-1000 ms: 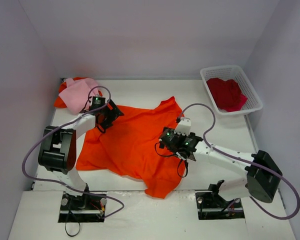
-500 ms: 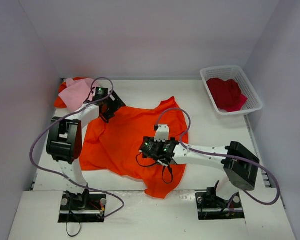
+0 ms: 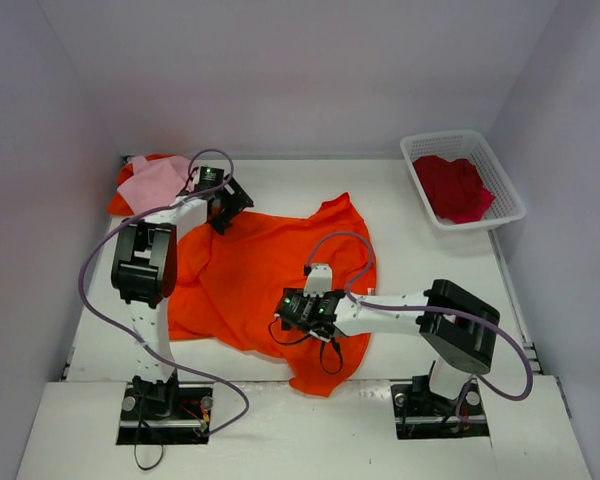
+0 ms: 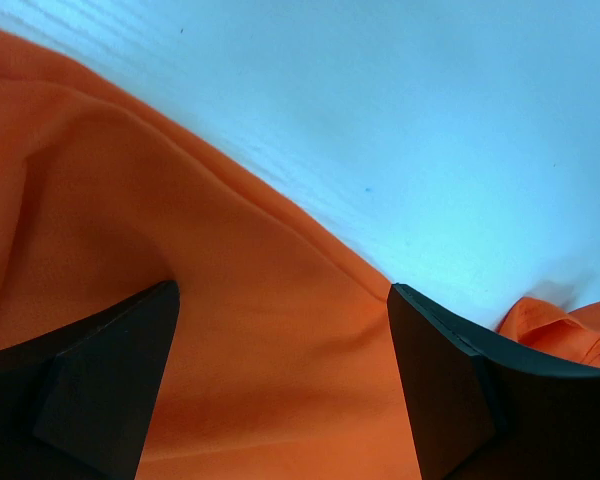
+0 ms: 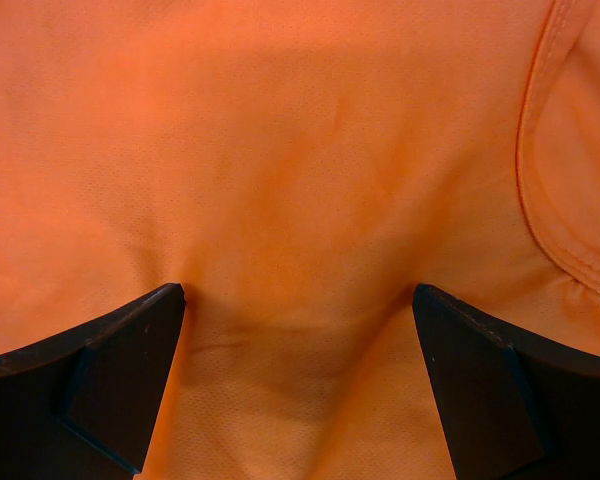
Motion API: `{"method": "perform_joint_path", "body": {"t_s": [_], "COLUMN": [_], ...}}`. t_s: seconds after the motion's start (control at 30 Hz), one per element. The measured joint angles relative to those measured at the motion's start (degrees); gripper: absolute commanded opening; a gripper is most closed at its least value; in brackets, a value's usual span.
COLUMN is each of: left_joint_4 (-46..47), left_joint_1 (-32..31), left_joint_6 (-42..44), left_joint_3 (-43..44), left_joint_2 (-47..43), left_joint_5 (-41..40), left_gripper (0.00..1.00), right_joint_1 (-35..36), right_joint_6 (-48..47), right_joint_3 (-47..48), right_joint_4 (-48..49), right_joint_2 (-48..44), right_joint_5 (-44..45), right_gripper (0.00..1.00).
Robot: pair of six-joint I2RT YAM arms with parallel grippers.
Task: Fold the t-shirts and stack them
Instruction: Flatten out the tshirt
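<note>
Both jaws released, wide apart: left gripper (image 3: 223, 200) over far-left edge of the orange t-shirt (image 3: 250, 270), right gripper (image 3: 301, 308) on its near middle

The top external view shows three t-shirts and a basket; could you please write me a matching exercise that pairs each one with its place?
Things:
1. orange t-shirt
2. pink t-shirt
3. crimson t-shirt
4. white lattice basket

Places:
A. bundled inside the basket
B. at the far right side of the table
C. spread across the middle, under both arms
D. in the far-left corner

Pairs: 1-C; 2-D; 3-A; 4-B
</note>
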Motion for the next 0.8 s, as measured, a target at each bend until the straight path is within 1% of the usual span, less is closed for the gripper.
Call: {"method": "perform_joint_path", "body": {"t_s": [0.2, 0.43, 0.8], "left_joint_4": [-1.5, -2.0, -1.2], "left_joint_1": [0.3, 1.9, 2.6], "left_joint_6": [1.5, 2.8, 3.6], "left_joint_3": [2.3, 3.7, 6.7], "left_joint_2": [0.4, 1.2, 4.6], "left_joint_5": [-1.3, -2.2, -3.8], "left_gripper": [0.80, 0.80, 0.80], "right_joint_1": [1.5, 4.6, 10.1], "right_joint_6": [0.9, 2.6, 8.0], "right_joint_3": [-0.5, -1.0, -1.4], "right_joint_4": [1.6, 2.4, 1.2], "right_joint_2": [0.6, 1.3, 1.5], "right_joint_5": [1.6, 5.6, 8.8], "right_gripper": [0.94, 0.94, 0.94]}}
